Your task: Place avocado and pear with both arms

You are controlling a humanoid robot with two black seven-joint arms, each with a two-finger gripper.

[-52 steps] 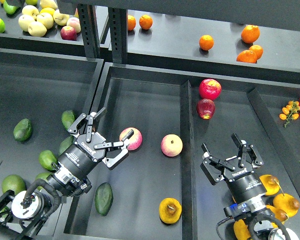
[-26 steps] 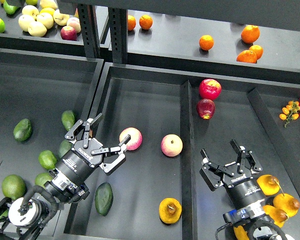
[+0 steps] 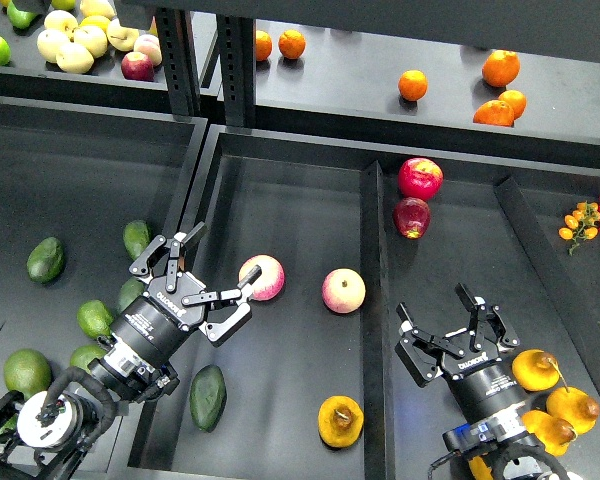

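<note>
The dark green teardrop avocado [image 3: 208, 396] lies in the middle bin near its front left corner. The orange-yellow pear [image 3: 340, 420] with a dark dimple lies in the same bin at the front right. My left gripper [image 3: 224, 254] is open and empty, above and behind the avocado, its lower fingertip close to a pink-yellow apple [image 3: 263, 277]. My right gripper [image 3: 448, 318] is open and empty over the right bin, right of the divider [image 3: 373, 300] and behind the pear.
A second pink-yellow apple [image 3: 343, 290] lies mid-bin. Two red apples [image 3: 418, 195] sit at the back of the right bin. Similar orange-yellow pears [image 3: 552, 392] lie beside my right wrist. Lighter avocados [image 3: 95, 319] fill the left bin. Oranges [image 3: 500, 68] sit on the back shelf.
My left gripper barely moved, staying close to the pink-yellow apple. My right gripper sank slightly toward the front. Avocado and pear lie still.
</note>
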